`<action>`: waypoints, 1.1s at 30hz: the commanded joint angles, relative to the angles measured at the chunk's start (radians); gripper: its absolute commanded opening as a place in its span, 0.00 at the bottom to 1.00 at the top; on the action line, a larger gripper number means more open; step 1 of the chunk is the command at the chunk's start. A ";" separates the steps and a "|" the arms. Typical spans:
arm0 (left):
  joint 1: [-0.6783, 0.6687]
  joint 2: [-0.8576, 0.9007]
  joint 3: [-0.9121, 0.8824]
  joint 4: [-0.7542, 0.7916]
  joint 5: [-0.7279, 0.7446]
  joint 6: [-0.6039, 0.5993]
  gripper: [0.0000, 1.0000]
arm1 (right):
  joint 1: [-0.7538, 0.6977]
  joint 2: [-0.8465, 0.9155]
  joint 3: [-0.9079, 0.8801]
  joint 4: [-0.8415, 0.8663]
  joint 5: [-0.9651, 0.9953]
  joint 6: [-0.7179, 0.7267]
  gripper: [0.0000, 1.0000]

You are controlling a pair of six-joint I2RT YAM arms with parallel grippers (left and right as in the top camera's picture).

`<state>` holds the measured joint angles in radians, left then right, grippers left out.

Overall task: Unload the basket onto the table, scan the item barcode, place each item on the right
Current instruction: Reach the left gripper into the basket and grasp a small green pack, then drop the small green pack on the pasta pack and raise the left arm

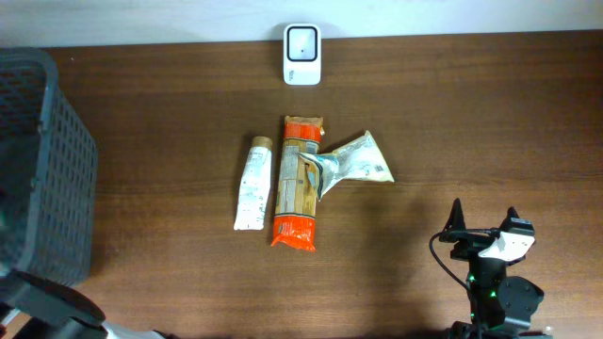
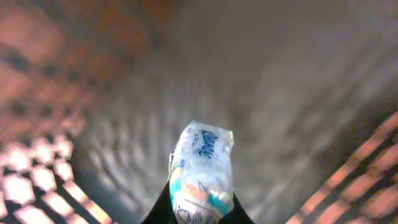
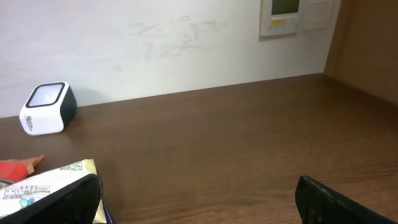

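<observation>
In the left wrist view my left gripper (image 2: 200,210) is shut on a soft white packet with blue and teal print (image 2: 202,163), down inside the dark mesh basket (image 2: 37,180). From overhead the basket (image 1: 42,160) hides that gripper. The white barcode scanner (image 1: 302,54) stands at the table's far edge, and the right wrist view shows it as the scanner (image 3: 46,109) at the left. My right gripper (image 1: 484,221) rests open near the front right, with nothing between its fingers (image 3: 339,202).
Three items lie mid-table: a white tube (image 1: 252,185), an orange-ended pasta pack (image 1: 299,184) and a crumpled foil pouch (image 1: 356,162) partly over it. A printed pack (image 3: 43,183) sits just beyond the right gripper's left finger. The wall runs behind the scanner.
</observation>
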<state>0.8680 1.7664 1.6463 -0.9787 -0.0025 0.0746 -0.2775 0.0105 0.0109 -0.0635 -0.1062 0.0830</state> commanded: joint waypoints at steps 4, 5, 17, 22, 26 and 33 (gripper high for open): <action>-0.296 -0.078 0.485 -0.143 0.606 -0.115 0.00 | -0.005 -0.007 -0.005 -0.005 0.003 0.000 0.99; -0.444 -0.055 0.446 -0.213 0.560 -0.050 0.00 | -0.005 -0.007 -0.005 -0.004 0.003 0.000 0.99; -1.216 0.309 0.013 -0.038 0.312 -0.090 0.63 | -0.005 -0.007 -0.005 -0.004 0.003 0.000 0.99; -1.125 0.187 0.240 -0.088 0.248 -0.090 1.00 | -0.005 -0.007 -0.005 -0.004 0.002 0.000 0.99; -0.980 0.080 0.323 0.008 0.249 -0.090 0.99 | -0.005 -0.007 -0.005 -0.004 0.002 0.000 0.99; -0.885 0.136 0.280 0.000 0.160 -0.089 0.99 | -0.005 -0.007 -0.005 0.027 -0.106 0.008 0.99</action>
<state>-0.0189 1.8828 1.9388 -0.9794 0.2272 -0.0166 -0.2775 0.0101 0.0109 -0.0628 -0.1062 0.0822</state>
